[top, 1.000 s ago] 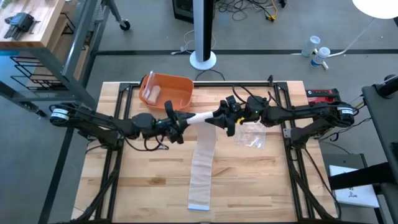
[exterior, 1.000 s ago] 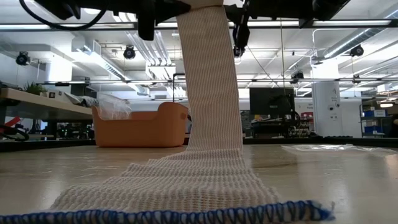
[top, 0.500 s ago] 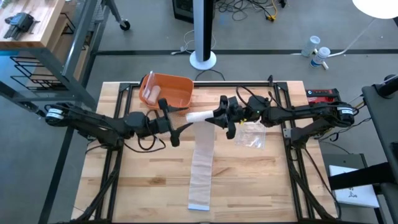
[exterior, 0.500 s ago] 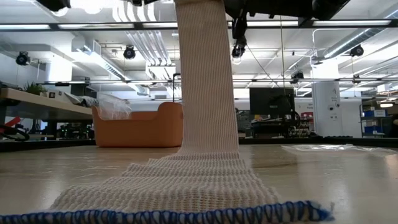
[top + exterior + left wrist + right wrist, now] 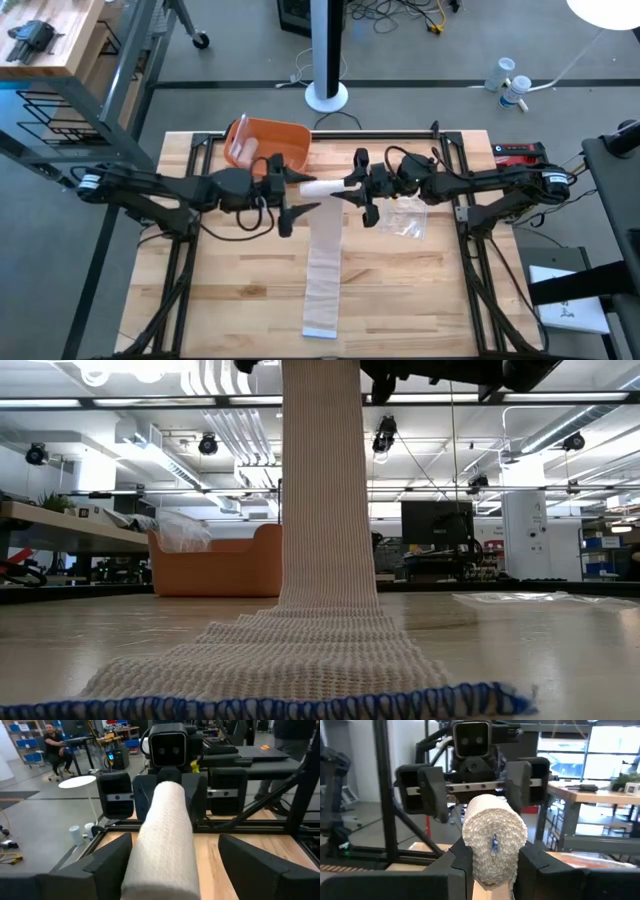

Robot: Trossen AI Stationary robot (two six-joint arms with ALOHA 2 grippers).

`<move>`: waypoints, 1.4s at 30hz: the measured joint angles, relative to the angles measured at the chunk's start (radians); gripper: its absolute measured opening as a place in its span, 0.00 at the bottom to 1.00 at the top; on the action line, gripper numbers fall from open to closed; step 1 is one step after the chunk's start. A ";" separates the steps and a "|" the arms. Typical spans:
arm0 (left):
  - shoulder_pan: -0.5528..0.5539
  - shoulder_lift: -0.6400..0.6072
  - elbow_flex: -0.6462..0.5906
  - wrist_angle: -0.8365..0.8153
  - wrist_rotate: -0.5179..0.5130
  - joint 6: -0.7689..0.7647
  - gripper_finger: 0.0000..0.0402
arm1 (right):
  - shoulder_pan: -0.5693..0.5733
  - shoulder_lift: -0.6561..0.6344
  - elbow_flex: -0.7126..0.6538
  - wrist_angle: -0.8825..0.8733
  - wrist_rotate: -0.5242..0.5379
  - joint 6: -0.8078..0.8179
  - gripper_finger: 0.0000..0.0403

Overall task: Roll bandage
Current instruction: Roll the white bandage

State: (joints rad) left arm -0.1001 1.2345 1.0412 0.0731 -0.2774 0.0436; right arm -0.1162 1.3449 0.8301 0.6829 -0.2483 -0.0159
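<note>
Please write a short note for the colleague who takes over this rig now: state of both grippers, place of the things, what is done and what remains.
Right gripper: shut on the bandage roll, held in the air over the table.
Left gripper: open, its fingers on either side of the roll's other end, not gripping.
Done: part of the bandage is wound into the roll.
Left: a long tail hangs down and lies flat on the table toward the front edge. Orange bin and clear plastic bag lie nearby.

The hanging bandage point(image 5: 326, 255) splits the table's middle; orange bin point(image 5: 268, 146) blocks the far-left side.
</note>
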 joint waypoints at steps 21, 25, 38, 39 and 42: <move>0.010 0.017 0.009 -0.009 0.008 0.060 0.17 | 0.002 0.000 0.001 0.006 -0.059 0.042 0.20; 0.010 0.018 0.009 -0.010 0.006 0.118 0.17 | 0.002 -0.001 0.001 0.005 -0.063 0.126 0.24; 0.010 0.017 0.009 -0.002 -0.001 0.235 0.17 | 0.002 -0.018 0.001 0.048 -0.080 0.547 0.56; 0.011 0.017 0.009 -0.001 -0.002 0.251 0.17 | 0.002 -0.018 0.001 0.050 -0.080 0.571 0.59; 0.011 0.017 0.009 0.005 -0.009 0.293 0.18 | 0.000 -0.019 0.001 0.061 -0.072 0.624 0.68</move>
State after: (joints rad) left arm -0.0891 1.2514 1.0500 0.0779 -0.2862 0.3367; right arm -0.1158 1.3262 0.8307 0.7439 -0.3206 0.6078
